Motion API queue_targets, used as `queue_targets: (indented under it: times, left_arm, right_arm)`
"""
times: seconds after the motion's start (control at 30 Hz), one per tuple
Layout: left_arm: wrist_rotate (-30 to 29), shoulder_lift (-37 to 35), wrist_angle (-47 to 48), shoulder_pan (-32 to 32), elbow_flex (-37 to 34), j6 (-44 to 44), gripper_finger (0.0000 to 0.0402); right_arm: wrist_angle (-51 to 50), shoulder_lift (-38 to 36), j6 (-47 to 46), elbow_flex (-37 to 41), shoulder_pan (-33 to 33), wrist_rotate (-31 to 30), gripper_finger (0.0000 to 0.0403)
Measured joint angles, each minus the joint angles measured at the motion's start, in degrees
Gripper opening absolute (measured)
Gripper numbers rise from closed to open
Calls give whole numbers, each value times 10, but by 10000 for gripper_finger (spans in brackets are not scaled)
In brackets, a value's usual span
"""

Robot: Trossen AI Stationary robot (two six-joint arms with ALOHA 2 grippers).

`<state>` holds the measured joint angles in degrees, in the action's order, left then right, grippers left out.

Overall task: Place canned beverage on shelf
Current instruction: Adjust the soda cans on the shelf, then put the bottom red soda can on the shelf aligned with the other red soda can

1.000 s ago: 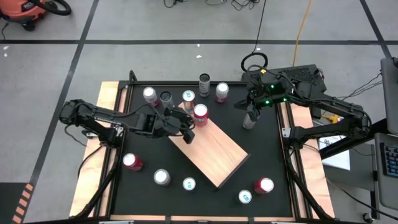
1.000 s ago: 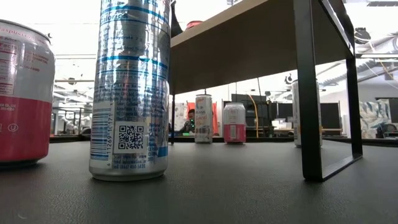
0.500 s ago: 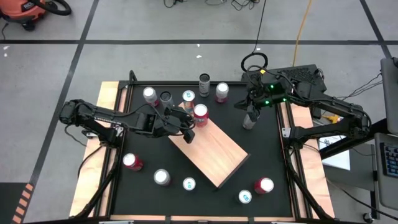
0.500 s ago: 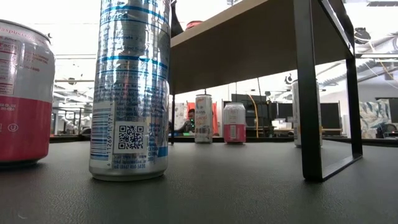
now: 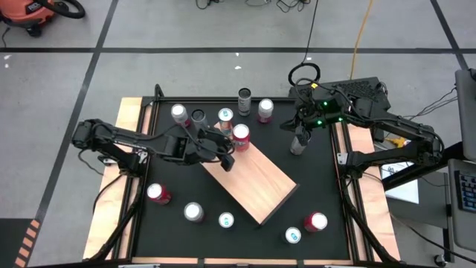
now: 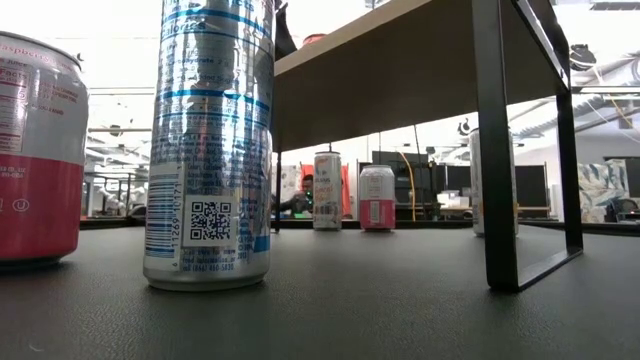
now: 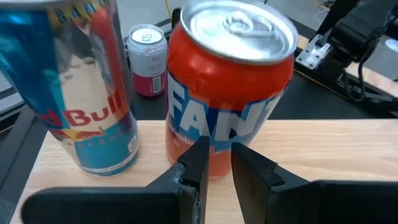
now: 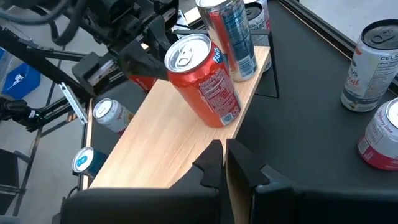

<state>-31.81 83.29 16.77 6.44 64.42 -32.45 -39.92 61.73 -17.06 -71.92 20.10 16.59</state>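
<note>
So my left claw (image 7: pixel 217 148) is parked right at the near side of the orange can (image 7: pixel 230 93). The tips are almost together with just a thin slit between them, gripping nothing. The can is dead ahead of the claw, very close to the tips if not brushing them (can't tell which). It's standing upright on the wooden shelf (image 7: pixel 323 149), so its long axis points straight up and crosses my reach at a right angle. A tall blue can (image 7: pixel 74 93) stands on the same board, just off to one side of the orange one and a bit ahead of my tips. From above, the claw (image 5: pixel 225 154) sits over the end of the shelf (image 5: pixel 260 182) nearest my left arm, with the orange can (image 5: pixel 239 135) right beyond it. My right claw (image 8: pixel 222 154) is well off past the far side of the can, hanging over the black table with its tips together and empty, so the left is clearly the nearer one. The way I read it, the can's already where it belongs. What matters next is backing straight out along the line I'm pointing. Any sideways swing risks clipping the orange can or its blue neighbour.
</note>
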Motion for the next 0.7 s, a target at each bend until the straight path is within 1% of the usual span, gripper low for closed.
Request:
queue_targets:
  times: [0.23,0.4,0.53,0.7]
  left_arm:
    - [3,8,0,5,0,-15,70]
    - [3,-15,24,23,1,-42,70]
    - [3,-34,60,46,1,-82,70]
    - [3,-59,65,83,1,-107,70]
  right_arm:
    - [-4,-1,-13,0,0,2,0]
    - [-9,-16,-40,0,-9,2,0]
    - [-10,-37,-64,0,-31,2,0]
    - [-10,-56,-100,0,-77,2,0]
